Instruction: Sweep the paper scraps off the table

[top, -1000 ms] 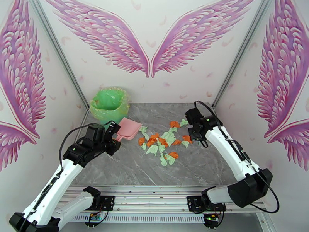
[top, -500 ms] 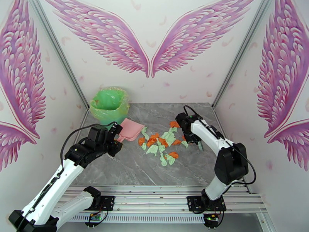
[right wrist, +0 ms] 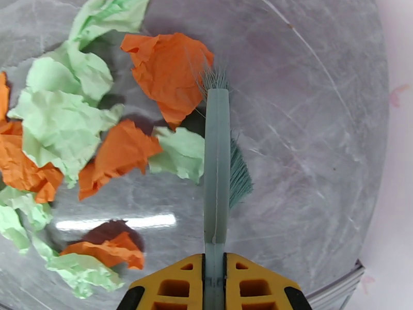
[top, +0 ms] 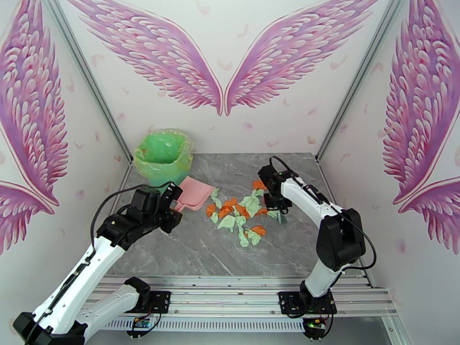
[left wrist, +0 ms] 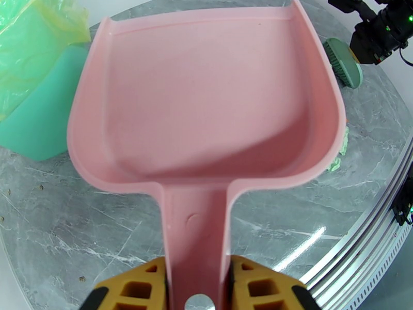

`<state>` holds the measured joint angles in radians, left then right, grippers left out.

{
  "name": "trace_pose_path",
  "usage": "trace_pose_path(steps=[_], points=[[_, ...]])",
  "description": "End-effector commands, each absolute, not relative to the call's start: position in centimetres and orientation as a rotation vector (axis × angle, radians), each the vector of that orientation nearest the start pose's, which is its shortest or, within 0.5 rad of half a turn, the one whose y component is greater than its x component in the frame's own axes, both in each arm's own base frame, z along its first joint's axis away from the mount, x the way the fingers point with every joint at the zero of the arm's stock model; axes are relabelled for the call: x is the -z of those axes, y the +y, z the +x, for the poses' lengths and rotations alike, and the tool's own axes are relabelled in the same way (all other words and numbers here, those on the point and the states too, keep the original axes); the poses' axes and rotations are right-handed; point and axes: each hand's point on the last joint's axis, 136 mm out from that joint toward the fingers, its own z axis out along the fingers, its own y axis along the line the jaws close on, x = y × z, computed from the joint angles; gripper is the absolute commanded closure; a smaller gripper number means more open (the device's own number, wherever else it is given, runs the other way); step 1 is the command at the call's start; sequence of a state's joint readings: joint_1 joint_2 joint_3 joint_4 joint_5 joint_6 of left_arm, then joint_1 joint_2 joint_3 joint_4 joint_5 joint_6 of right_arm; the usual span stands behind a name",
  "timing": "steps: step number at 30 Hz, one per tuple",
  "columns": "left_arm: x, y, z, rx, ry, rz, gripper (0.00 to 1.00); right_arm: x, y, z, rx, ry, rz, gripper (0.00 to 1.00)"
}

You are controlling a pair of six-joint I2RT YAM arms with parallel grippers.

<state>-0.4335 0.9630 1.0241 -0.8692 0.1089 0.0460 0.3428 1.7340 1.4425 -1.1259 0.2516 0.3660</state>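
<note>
Left gripper [left wrist: 197, 282] clamped tight on the pink dustpan [left wrist: 206, 99] handle, pan sat at nine o'clock of the paper scraps [top: 238, 211], scraps bunched mid-table [top: 195, 251], right gripper [right wrist: 215, 280] pinched the green brush [right wrist: 217, 151], bristles touched the pile's three o'clock edge, green-lined bin [top: 163, 155] at ten o'clock.

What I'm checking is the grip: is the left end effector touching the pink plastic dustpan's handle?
Touching. In the left wrist view the left end effector presses yellow fingers against both sides of the pink plastic dustpan handle.
</note>
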Motion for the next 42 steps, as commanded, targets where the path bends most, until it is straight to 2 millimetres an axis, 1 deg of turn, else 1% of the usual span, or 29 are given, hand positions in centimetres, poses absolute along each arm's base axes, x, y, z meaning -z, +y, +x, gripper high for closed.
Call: trace_pose_path(steps=[1,5,8,10,11,13,16,18,20,22,24,27,30,34,37,42], points=[[-22.5,-13.6,24.4,0.325,2.310,0.634,1.00,-14.2,10.6,36.2,0.058,2.833,0.097,1.00],[-22.3,-13.7,24.3,0.320,2.315,0.640,1.00,-16.0,10.4,36.0,0.036,2.786,0.108,1.00],[-22.3,-13.7,24.4,0.317,2.318,0.638,1.00,-17.4,9.7,35.0,0.044,2.749,0.106,1.00],[-22.3,-13.7,24.4,0.317,2.316,0.637,1.00,-18.3,9.1,33.8,0.044,2.726,0.092,1.00],[-22.3,-13.7,24.4,0.316,2.317,0.637,1.00,-18.8,8.9,33.0,0.032,2.711,0.082,1.00],[-22.3,-13.6,24.4,0.314,2.317,0.636,1.00,-19.7,9.0,31.2,-0.016,2.698,0.034,1.00],[-22.0,-13.6,24.4,0.313,2.328,0.639,1.00,-20.9,9.6,27.7,-0.113,2.699,-0.066,1.00],[-21.8,-13.6,24.4,0.310,2.338,0.639,1.00,-21.5,10.7,25.2,-0.220,2.707,-0.131,1.00],[-21.7,-13.5,24.5,0.303,2.340,0.640,1.00,-21.7,11.8,23.1,-0.319,2.720,-0.181,1.00],[-21.8,-13.4,24.5,0.295,2.340,0.636,1.00,-21.4,13.0,21.2,-0.388,2.740,-0.225,1.00],[-21.8,-13.4,24.5,0.295,2.338,0.632,1.00,-20.7,13.8,19.7,-0.405,2.758,-0.256,1.00],[-21.7,-13.4,24.4,0.298,2.339,0.627,1.00,-18.9,14.2,18.5,-0.368,2.796,-0.262,1.00],[-21.7,-13.3,24.4,0.291,2.340,0.626,1.00,-17.0,14.7,18.1,-0.349,2.811,-0.255,1.00],[-21.7,-13.2,24.5,0.283,2.340,0.623,1.00,-15.3,15.1,18.6,-0.320,2.814,-0.224,1.00],[-21.7,-13.2,24.5,0.283,2.343,0.623,1.00,-14.5,15.5,19.6,-0.297,2.804,-0.208,1.00],[-21.4,-13.1,24.5,0.279,2.350,0.623,1.00,-14.2,16.5,21.9,-0.249,2.778,-0.204,1.00]])
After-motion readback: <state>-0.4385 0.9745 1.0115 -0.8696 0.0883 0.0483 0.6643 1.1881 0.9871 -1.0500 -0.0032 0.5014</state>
